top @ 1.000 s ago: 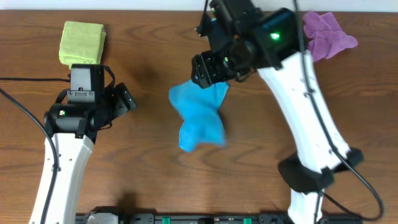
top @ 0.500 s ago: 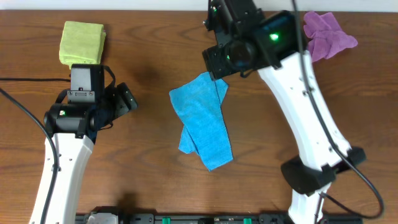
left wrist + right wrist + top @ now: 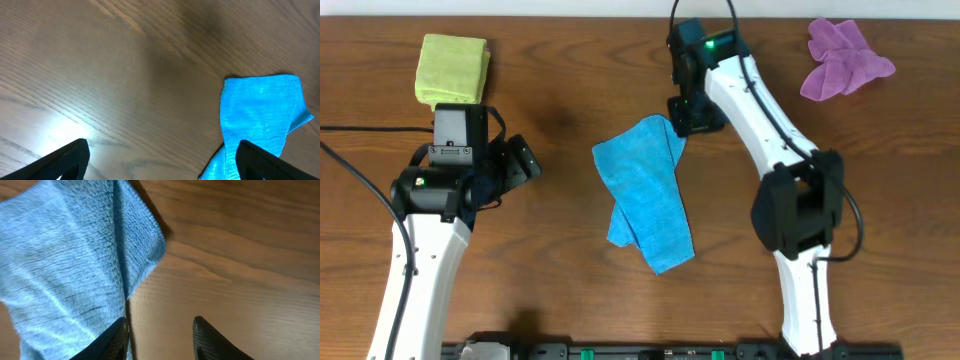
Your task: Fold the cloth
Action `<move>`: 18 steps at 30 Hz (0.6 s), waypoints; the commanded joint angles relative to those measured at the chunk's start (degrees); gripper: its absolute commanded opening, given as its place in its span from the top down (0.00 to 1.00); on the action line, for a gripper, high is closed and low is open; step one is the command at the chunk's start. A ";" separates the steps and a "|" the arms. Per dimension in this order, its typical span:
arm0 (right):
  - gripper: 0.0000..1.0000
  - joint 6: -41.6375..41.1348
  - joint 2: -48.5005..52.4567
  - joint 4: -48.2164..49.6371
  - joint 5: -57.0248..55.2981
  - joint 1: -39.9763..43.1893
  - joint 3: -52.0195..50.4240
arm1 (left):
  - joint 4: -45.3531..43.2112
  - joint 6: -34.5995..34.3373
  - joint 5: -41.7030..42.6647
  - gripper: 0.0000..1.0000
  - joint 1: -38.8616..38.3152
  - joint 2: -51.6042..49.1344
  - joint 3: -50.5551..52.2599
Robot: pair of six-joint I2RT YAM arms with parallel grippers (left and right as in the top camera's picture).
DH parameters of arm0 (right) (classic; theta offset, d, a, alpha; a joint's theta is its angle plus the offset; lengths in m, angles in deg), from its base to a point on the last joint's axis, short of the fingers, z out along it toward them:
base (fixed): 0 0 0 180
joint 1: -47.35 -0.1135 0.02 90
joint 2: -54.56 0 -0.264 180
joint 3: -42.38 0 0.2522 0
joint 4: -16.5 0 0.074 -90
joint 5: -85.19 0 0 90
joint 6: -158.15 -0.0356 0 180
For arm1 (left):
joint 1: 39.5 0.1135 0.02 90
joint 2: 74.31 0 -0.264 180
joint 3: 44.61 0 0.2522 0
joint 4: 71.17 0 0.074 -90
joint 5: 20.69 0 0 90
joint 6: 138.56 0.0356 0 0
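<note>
The sky-blue cloth [image 3: 645,190] lies loosely on the wooden table, a long strip doubled over itself with a crooked lower end. My right gripper [image 3: 688,120] hovers at the cloth's top right corner. In the right wrist view the gripper [image 3: 160,330] is open with bare wood between its fingers, and the left finger sits right at the edge of the cloth [image 3: 65,265]. My left gripper [image 3: 525,165] stands wide open to the left of the cloth, holding nothing. In its own view the gripper [image 3: 162,155] frames bare wood, with the cloth [image 3: 260,115] at the right.
A folded lime-green cloth [image 3: 452,68] lies at the back left. A crumpled purple cloth [image 3: 845,58] sits at the back right. A black cable [image 3: 360,180] runs across the table on the far left.
A second ago the cloth was bunched under my right gripper; it then dropped flat onto the table. The right arm has since swung to a new pose at the cloth's top corner. The left arm is still.
</note>
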 commanded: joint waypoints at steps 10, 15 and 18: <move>0.56 -0.46 6.16 2.80 1.40 -0.13 -0.07 | 0.76 0.63 0.15 0.05 0.20 0.09 -0.68; 0.57 -0.46 6.21 4.31 2.12 -0.13 -0.07 | 0.79 0.63 0.17 0.05 0.17 0.09 -0.68; 0.58 -0.44 6.29 4.61 2.12 -0.13 -0.07 | 0.81 0.63 0.15 0.05 0.17 0.09 -0.68</move>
